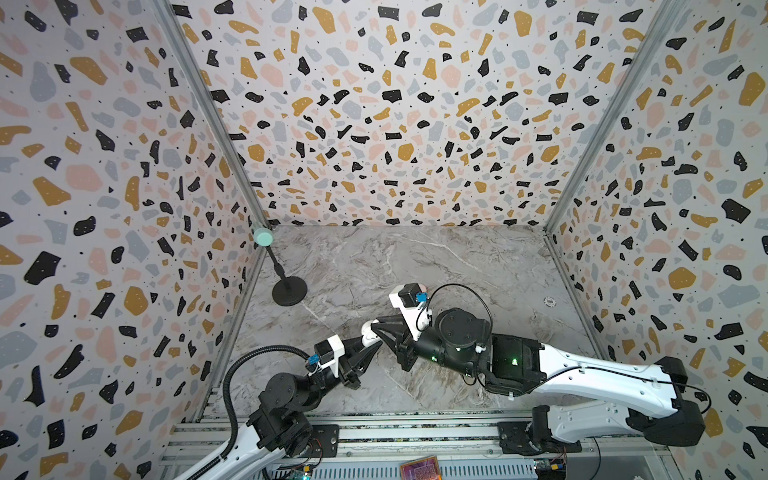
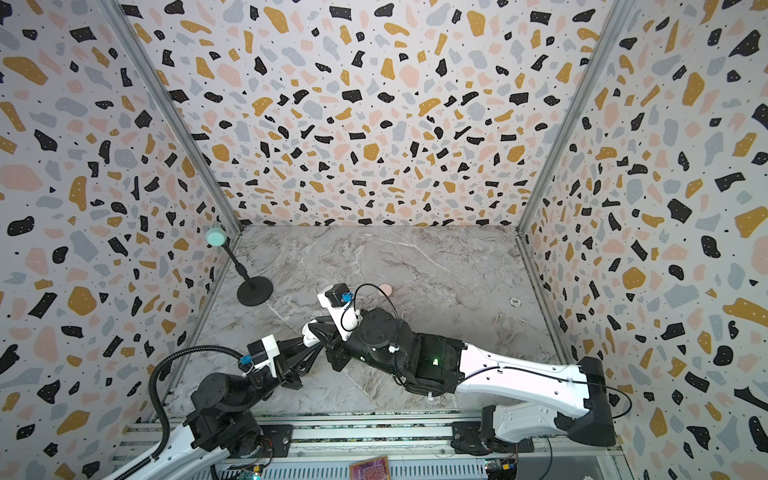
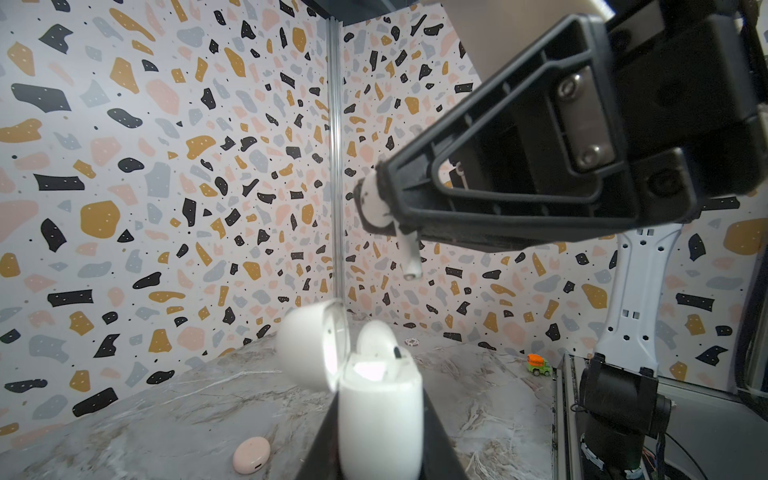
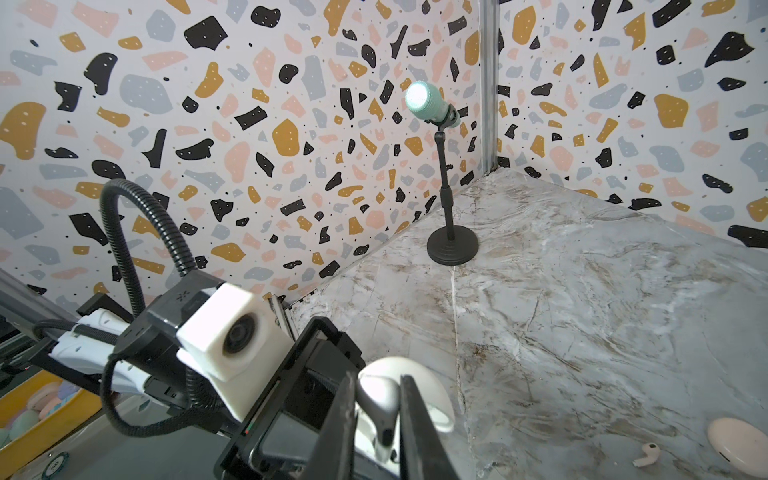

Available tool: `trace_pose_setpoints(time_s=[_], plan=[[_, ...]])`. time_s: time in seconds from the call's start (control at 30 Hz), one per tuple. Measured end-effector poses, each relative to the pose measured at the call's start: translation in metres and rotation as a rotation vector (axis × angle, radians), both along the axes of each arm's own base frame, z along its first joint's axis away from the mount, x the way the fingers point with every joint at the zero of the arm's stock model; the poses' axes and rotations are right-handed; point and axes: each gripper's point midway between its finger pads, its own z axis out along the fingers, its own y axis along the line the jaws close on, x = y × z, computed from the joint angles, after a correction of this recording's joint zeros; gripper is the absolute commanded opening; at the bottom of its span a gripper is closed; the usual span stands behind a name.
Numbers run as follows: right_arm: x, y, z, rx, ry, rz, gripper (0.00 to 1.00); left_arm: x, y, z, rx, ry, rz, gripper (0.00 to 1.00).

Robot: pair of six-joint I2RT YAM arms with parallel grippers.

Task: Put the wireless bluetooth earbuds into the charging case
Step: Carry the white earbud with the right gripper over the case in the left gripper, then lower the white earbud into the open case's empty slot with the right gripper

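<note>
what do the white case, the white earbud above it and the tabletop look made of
White case: smooth glossy plastic, most likely; bright glare on its rounded shell. White earbud: the same hard glossy plastic by its look, with a moulded stem. Tabletop: marble pattern, grey with brown veins; real stone or a printed sheet, cannot tell.

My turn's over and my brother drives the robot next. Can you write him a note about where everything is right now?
Left gripper: shut on the white case, lid open.
Right gripper: shut on a white earbud, stem down, above the case.
Done: another white bud looks seated in that case.
Left: drop in the held one; then the pink earbud, lying on the table beside the shut pink case. No second pink one shows.
</note>
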Motion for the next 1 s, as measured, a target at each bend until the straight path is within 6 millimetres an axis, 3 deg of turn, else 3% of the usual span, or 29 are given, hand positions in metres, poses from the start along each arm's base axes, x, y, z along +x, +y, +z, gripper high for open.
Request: trace_pose_setpoints(time_s=[0.4,1.0], plan=[[-0.01,0.012,-0.008,-0.02,-0.015,0.037,0.14,-0.004,0.001,0.005,-0.023,-0.005,-0.019,0.0],[-0.01,0.015,-0.01,-0.022,-0.02,0.036,0.14,-0.008,0.0,0.005,-0.031,-0.007,-0.043,0.0]])
